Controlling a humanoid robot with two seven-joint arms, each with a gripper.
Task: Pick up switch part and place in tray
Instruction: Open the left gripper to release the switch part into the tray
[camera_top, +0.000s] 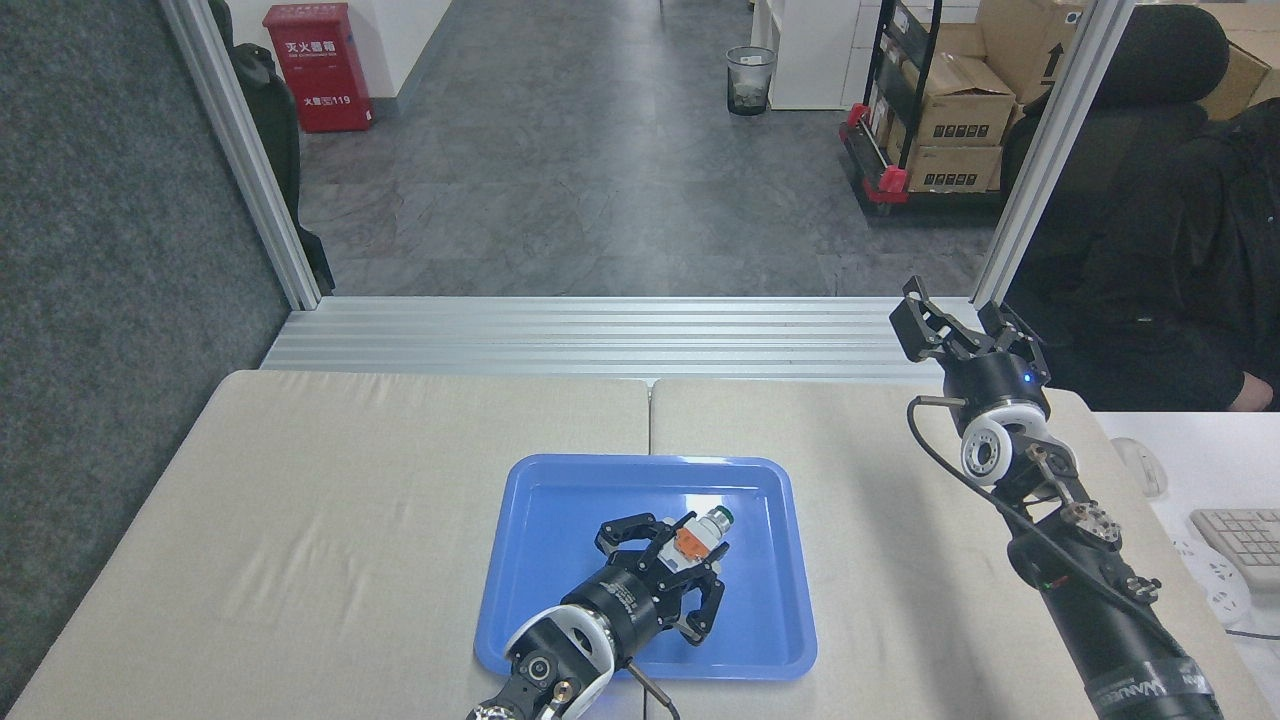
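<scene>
Holding switch part (698, 536) over middle of tray (560, 655), pinched in left gripper (672, 560), green cap pointing up-right; best lowered close to tray floor before release, so no bounce or roll toward rim; right gripper (957, 325) parked well apart above table's far corner, fingers spread, empty

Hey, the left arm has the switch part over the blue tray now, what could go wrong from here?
1. The left tool holds the switch part over the tray; if it is released from a height, the part may bounce or roll on the glossy floor.
2. The green cap pokes out beyond the fingers, so the grip looks off-centre; the part could tilt or slip early.
3. Descending too far could press the fingers into the tray and shift it.
</scene>
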